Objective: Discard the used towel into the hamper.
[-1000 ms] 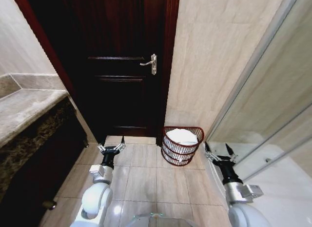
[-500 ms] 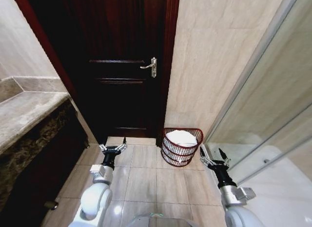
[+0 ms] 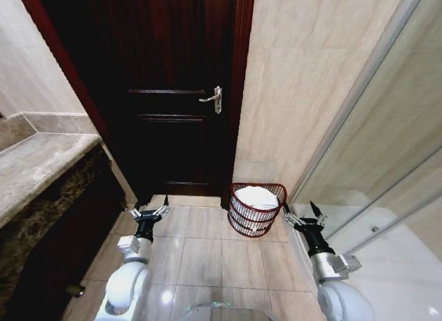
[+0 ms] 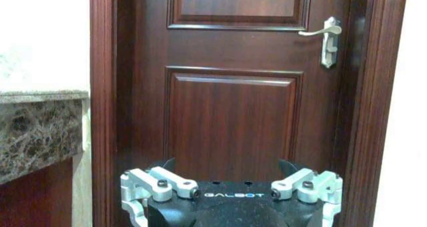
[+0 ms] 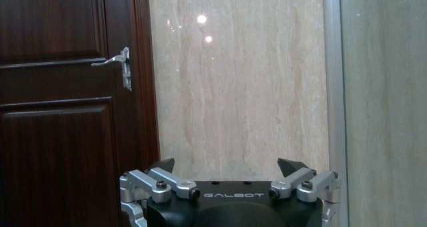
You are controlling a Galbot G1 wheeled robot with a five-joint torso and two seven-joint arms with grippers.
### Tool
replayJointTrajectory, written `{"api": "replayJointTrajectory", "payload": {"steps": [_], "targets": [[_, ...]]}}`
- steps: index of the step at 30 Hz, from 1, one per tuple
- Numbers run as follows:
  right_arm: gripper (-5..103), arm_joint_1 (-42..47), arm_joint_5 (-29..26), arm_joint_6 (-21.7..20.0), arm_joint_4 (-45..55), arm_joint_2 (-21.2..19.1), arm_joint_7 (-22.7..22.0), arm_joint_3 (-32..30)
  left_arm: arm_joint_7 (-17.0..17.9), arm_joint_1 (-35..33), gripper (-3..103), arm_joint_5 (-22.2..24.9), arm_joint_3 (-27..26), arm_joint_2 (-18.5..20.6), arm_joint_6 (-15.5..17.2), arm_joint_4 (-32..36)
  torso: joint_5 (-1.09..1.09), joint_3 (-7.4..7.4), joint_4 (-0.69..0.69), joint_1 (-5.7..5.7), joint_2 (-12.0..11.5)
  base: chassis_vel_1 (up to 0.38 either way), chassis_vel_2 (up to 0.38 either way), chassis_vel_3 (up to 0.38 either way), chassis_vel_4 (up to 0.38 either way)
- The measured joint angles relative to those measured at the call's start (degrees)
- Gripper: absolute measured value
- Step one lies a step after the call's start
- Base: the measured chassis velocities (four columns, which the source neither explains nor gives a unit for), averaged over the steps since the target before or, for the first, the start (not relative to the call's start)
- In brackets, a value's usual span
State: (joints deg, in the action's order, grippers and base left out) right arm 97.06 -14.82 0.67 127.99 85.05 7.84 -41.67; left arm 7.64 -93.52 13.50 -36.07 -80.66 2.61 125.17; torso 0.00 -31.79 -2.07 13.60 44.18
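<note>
two tools spread, empty: left tool (image 3: pixel 147 213) low near dark panelled door (image 3: pixel 173 93), right tool (image 3: pixel 303 215) just beside round wire-weave hamper (image 3: pixel 256 209) on glossy tiled floor (image 3: pixel 200 255), white crumpled towel (image 3: pixel 255 196) inside.

We see a dark red-brown hamper (image 3: pixel 257 210) of open wire bands, with a white towel (image 3: pixel 256 196) inside it. Left of the hamper stands a deep mahogany door (image 3: pixel 173 93) with a silver handle (image 3: pixel 213 99). Behind the hamper the wall (image 3: pixel 304 79) is cream with faint beige veining. The floor (image 3: pixel 207 252) before the hamper is pale beige tile. Far left of the hamper, the bench (image 3: pixel 34 169) is grey-beige stone over a brown mottled marble edge.
</note>
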Motion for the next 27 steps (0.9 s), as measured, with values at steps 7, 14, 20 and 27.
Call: {"api": "replayJointTrajectory", "payload": {"steps": [7, 14, 20, 27], "targets": [[100, 0.33, 0.75, 0.06, 0.48, 0.43, -0.02, 0.66, -0.35, 0.04, 100, 0.24, -0.14, 0.14, -0.17, 0.05, 0.00, -0.86, 0.00, 0.65, 1.51, 0.000, 0.000, 0.000, 0.000], [100, 0.73, 1.21, 0.34, 0.57, 0.74, -0.01, 0.83, -0.41, 0.04, 100, 0.77, -0.38, 0.41, -0.18, 0.40, 0.00, -2.02, 0.00, 1.56, 3.57, 0.000, 0.000, 0.000, 0.000], [100, 0.73, 1.34, 0.32, 0.52, 0.77, -0.02, 0.76, -0.46, -0.12, 100, 0.81, -0.50, 0.59, -0.18, 0.55, 0.00, -2.73, 0.00, 2.06, 4.80, 0.000, 0.000, 0.000, 0.000], [100, 0.99, 0.95, 0.03, 0.48, 0.64, -0.17, 0.45, -0.59, -0.22, 100, 0.72, -0.73, 0.48, -0.16, 0.81, 0.00, -3.87, 0.00, 2.97, 6.84, 0.000, 0.000, 0.000, 0.000]]}}
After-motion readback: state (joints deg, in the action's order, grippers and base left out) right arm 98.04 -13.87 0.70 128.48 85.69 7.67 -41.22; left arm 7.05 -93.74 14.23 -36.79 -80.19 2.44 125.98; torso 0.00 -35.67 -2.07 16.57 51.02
